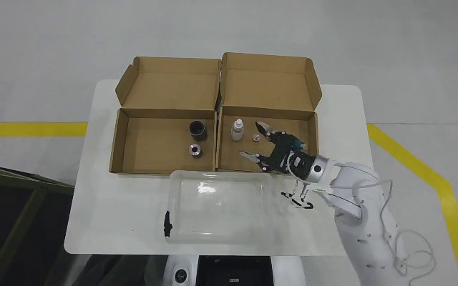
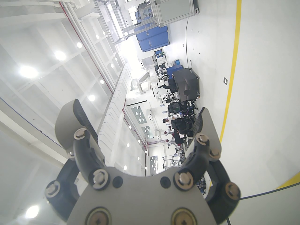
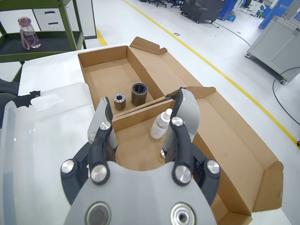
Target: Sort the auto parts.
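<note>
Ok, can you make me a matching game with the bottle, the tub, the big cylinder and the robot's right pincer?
Things:
1. bottle
2. tub
3. big cylinder
4. right pincer

Clues:
A. dark, beside a small metal part
B. open, over a cardboard box
C. see-through, on the table
D. white, standing upright

Pairs: 1-D, 2-C, 3-A, 4-B

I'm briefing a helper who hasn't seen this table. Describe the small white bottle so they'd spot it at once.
On the white table, take the open cardboard box on the robot's right. The bottle stands upright in it, near the wall beside the other box. It alone is white with a narrow cap; the other box holds dark metal cylinders.
</note>
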